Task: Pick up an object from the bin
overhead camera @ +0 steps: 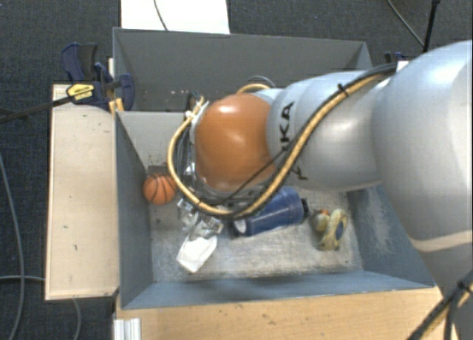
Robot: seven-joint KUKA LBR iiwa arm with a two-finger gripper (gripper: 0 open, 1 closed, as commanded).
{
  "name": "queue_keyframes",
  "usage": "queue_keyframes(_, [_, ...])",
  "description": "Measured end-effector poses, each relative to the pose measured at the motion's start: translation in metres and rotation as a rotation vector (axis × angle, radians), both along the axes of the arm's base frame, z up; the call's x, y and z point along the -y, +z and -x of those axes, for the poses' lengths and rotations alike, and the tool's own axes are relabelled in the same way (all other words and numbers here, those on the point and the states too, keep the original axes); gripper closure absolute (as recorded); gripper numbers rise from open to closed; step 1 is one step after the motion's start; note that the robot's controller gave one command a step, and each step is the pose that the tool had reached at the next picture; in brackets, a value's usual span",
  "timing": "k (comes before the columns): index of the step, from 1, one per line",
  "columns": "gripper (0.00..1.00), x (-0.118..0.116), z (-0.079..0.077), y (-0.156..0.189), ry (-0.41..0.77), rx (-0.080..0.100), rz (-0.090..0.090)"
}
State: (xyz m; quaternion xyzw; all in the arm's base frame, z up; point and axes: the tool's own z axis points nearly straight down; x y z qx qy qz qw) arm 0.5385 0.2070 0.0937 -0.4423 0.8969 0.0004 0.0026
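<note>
My gripper [194,220] reaches down into the left part of the bin, under the orange cover of the wrist. Just below it, towards the front left of the bin floor, lies a small white crumpled thing [196,253]; whether the gripper touches it I cannot tell. A small orange basketball [158,189] rests against the left wall, a little to the gripper's left. A dark blue bottle [279,211] lies on its side right of the gripper, partly hidden under the arm.
A pale yellow soft toy [330,228] sits at the right of the bin floor. The arm and its orange cover hide the back and middle of the bin. The bin's sloping walls stand close on the left and front.
</note>
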Motion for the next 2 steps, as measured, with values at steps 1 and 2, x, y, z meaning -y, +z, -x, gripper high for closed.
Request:
queue_keyframes(1, [1.00,-0.0001,0.0004,0.0076,-0.001,-0.002,0.001])
queue_keyframes(2, [1.00,-0.0002,-0.0002,0.0158,-0.003,0.000,0.000])
